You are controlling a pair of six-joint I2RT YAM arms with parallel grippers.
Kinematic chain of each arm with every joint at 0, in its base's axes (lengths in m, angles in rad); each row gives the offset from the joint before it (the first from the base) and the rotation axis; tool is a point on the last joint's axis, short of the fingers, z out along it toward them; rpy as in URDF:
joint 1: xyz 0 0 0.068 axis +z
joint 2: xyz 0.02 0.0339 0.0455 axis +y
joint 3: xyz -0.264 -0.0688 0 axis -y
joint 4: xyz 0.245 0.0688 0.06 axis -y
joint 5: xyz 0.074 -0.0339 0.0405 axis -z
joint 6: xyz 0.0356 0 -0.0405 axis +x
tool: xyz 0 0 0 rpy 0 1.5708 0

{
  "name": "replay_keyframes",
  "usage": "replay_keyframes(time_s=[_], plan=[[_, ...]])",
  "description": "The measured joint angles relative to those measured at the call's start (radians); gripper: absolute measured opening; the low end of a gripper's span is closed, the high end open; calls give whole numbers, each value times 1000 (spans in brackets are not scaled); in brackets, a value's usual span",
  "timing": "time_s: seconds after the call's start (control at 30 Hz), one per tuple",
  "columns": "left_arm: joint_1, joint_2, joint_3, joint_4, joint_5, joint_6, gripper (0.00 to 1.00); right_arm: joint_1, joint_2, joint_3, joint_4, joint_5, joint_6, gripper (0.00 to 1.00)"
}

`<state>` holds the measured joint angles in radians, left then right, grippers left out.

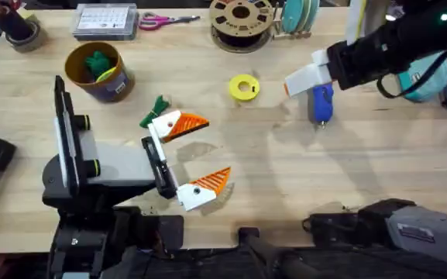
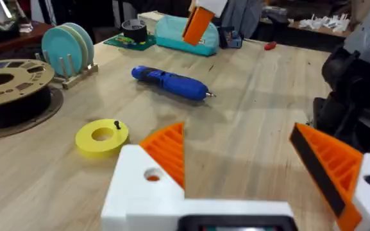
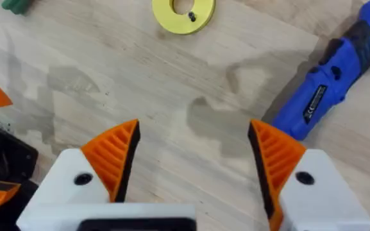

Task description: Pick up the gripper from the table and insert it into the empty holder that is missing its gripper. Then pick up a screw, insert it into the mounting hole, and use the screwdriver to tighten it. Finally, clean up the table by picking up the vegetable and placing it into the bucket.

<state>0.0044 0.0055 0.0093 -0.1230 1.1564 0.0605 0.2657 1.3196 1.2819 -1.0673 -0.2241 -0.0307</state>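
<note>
Inside bucket (image 1: 99,71): green leafy bundle (image 1: 97,63), yellow piece (image 1: 107,74).

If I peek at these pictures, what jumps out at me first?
Probably the bright orange tips of the left pincer, wide open near the middle of the table, with a small green sprig right beside one tip. Next, the blue screwdriver lying on the wood under the right pincer, and a yellow ring beside it. At the back left sits a mustard bucket with something green inside.
</note>
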Motion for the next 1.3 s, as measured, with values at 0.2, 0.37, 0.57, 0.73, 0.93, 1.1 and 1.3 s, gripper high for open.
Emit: replay_keyframes(time_s=[0.2,0.37,0.57,0.73,0.93,1.1,1.3], plan=[[0,0,0,0,0,0,986,4,9,0,28,3,0,995],[0,0,0,0,0,0,985,29,19,0,55,7,0,996],[0,0,0,0,0,0,985,78,91,34,62,74,0,996],[0,0,0,0,0,0,985,107,167,93,68,109,4,996],[0,0,0,0,0,0,985,125,286,176,73,129,8,996],[0,0,0,0,0,0,985,131,369,225,76,132,8,995],[0,0,0,0,0,0,985,136,429,231,81,140,9,995]])
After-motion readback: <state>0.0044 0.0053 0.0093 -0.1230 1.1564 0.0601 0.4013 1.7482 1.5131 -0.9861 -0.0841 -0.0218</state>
